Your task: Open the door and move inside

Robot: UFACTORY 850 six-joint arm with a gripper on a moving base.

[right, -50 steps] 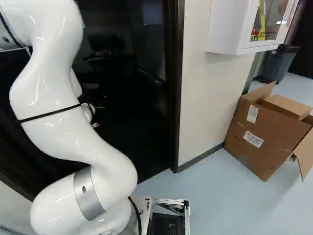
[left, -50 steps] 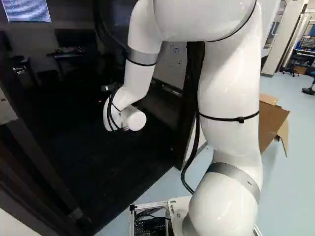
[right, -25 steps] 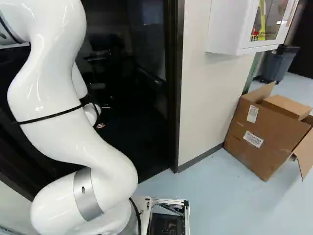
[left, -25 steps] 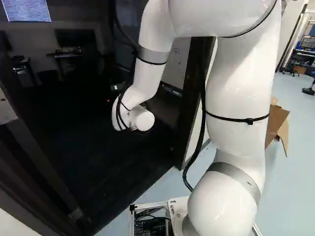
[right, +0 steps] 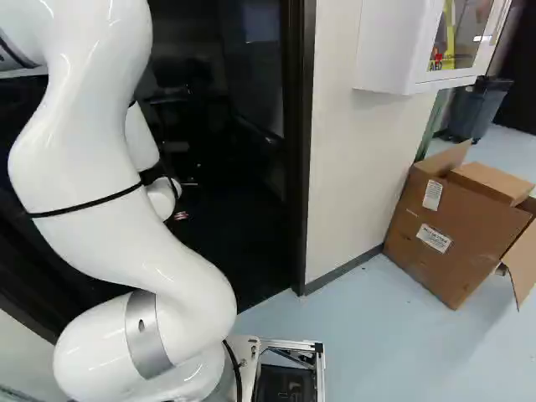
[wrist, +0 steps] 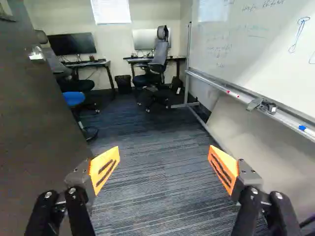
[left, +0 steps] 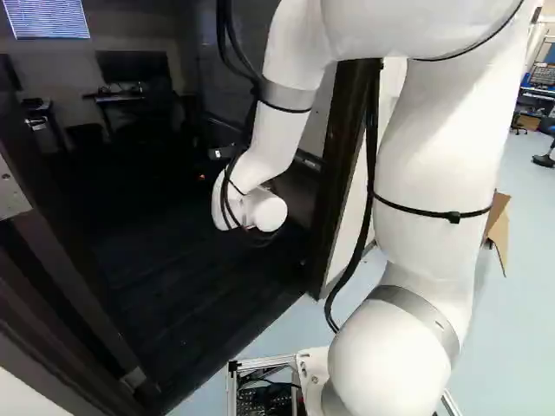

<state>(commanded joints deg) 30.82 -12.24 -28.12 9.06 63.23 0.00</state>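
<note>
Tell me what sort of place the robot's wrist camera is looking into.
Probably a small office or shared workroom: desks with monitors stand along the far wall, wheeled office chairs are drawn up near them, and a whiteboard with writing runs along one side.

The wrist view's edge crops the door (wrist: 37,118).
</note>
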